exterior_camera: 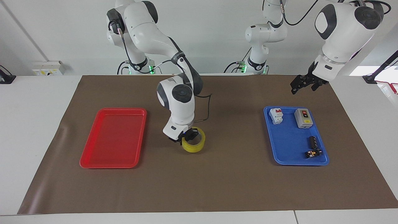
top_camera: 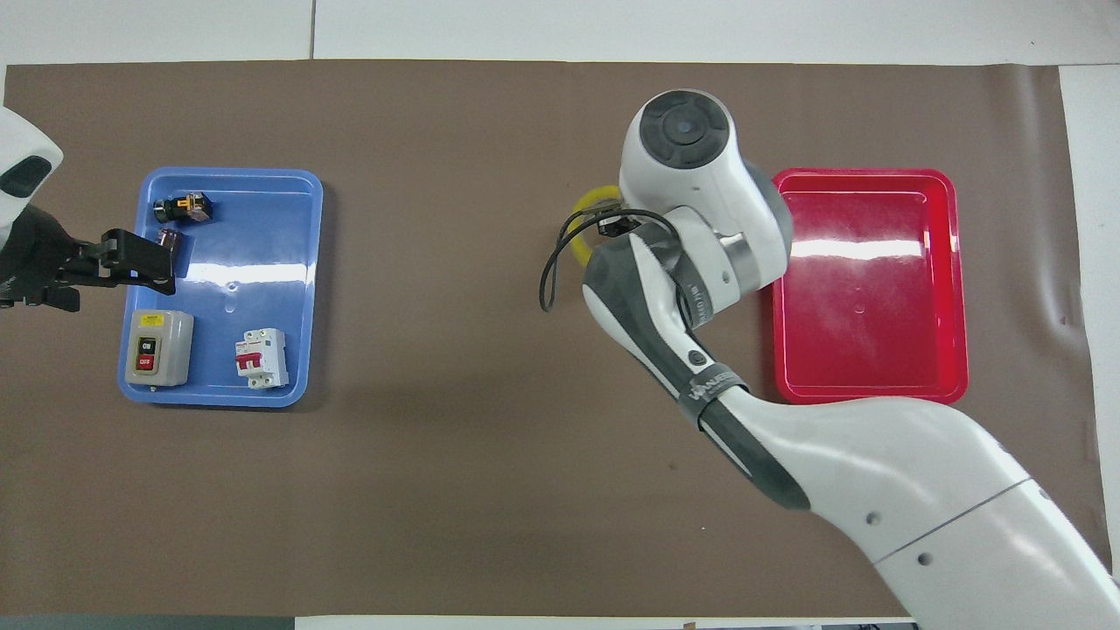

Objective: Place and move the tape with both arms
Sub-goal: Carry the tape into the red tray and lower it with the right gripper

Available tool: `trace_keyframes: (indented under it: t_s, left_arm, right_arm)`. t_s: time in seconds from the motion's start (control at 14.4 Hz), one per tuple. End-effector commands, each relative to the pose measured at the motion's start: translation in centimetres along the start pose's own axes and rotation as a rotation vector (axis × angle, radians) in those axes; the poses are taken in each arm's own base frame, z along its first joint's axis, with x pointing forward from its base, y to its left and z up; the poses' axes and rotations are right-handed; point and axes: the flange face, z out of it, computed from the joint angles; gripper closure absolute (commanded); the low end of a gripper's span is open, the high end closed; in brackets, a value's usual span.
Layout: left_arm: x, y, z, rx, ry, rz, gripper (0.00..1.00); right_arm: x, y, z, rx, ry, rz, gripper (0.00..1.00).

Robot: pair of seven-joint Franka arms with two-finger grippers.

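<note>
Tape [exterior_camera: 194, 144] hangs in the right pincer [exterior_camera: 185, 136], which has closed on the ring's wall, one finger inside the core and the other outside. The yellow roll sits tilted over the brown mat [exterior_camera: 217, 186], between the counter's middle and the red tray [exterior_camera: 113, 137]; whether its lower edge touches the mat cannot be told. From overhead only a yellow arc of the tape [top_camera: 584, 203] shows beside the right arm's wrist, close to the red tray [top_camera: 866, 385], and the right pincer itself is hidden under that wrist.

The left pincer [exterior_camera: 301, 82] is up in the air over the mat near the blue tray [exterior_camera: 289, 146], with nothing between its fingers; they stand wide apart. Overhead, the left pincer [top_camera: 140, 260] covers the edge of the blue tray [top_camera: 262, 219] at the left arm's end of the counter.

On the blue tray lie a white breaker [exterior_camera: 276, 115] with red switches, a grey switch box [exterior_camera: 303, 118], a black cylinder [exterior_camera: 312, 141] and a small black-and-yellow part [exterior_camera: 313, 153]. The red tray holds nothing.
</note>
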Motion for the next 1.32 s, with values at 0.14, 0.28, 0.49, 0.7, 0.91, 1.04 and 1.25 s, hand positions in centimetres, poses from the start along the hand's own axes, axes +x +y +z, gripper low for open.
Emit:
trace_keyframes:
  t_s: [0.14, 0.28, 0.49, 0.7, 0.91, 1.04, 1.25]
  left_arm:
    - [-1.0, -0.6, -1.4, 0.007, 0.032, 0.000, 0.00]
    - [-1.0, -0.6, -1.4, 0.007, 0.034, 0.000, 0.00]
    - [-1.0, -0.6, -1.4, 0.007, 0.032, 0.000, 0.00]
    - [-1.0, -0.6, -1.4, 0.007, 0.034, 0.000, 0.00]
    - [-1.0, -0.6, -1.4, 0.007, 0.032, 0.000, 0.00]
    - [-1.0, -0.6, -1.4, 0.007, 0.032, 0.000, 0.00]
    - [-1.0, -0.6, -1.4, 0.007, 0.032, 0.000, 0.00]
  right_arm:
    - [-1.9, 15.1, -5.4, -0.002, -0.033, -0.085, 1.00]
    - [-2.7, 20.6, -3.8, 0.007, -0.052, -0.118, 1.00]
    - [-5.3, 27.9, -0.9, 0.025, -0.034, -0.171, 1.00]
    - [-8.5, 31.0, 2.3, 0.046, -0.019, -0.208, 1.00]
    - [-11.0, 32.3, 4.1, 0.079, -0.028, -0.188, 1.00]
    - [-12.4, 32.5, 5.6, 0.073, 0.000, -0.197, 1.00]
    - [-13.8, 32.4, 7.6, 0.054, 0.041, -0.200, 1.00]
